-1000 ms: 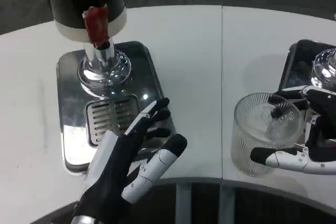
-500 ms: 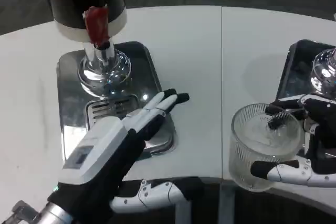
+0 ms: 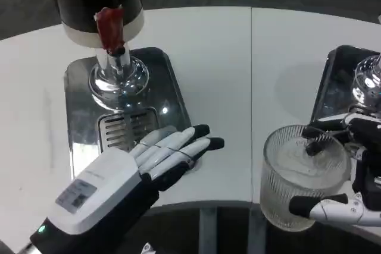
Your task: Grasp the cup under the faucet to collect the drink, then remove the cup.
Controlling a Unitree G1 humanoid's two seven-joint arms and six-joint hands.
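A clear ribbed cup [image 3: 300, 173] stands out at the table's front right edge, held by my right hand [image 3: 351, 176], whose black fingers wrap its far rim and whose thumb lies along its near side. The dispenser at the back left has a dark body, a red tap lever [image 3: 109, 28] and a chrome faucet [image 3: 118, 74] over a steel drip tray [image 3: 83, 123] with a slotted grate. My left hand [image 3: 128, 179] lies flat, back up, fingers straight and together over the tray's front right corner, holding nothing.
A second dark tray [image 3: 339, 78] with a chrome fitting [image 3: 368, 81] sits at the right edge, just behind the cup. A seam [image 3: 251, 99] splits the white table into two tops. The near table edge runs just below both hands.
My left hand has turned from on edge to back up and flattened over the tray's front corner. The cup in my right hand has come slightly nearer and lower in the picture.
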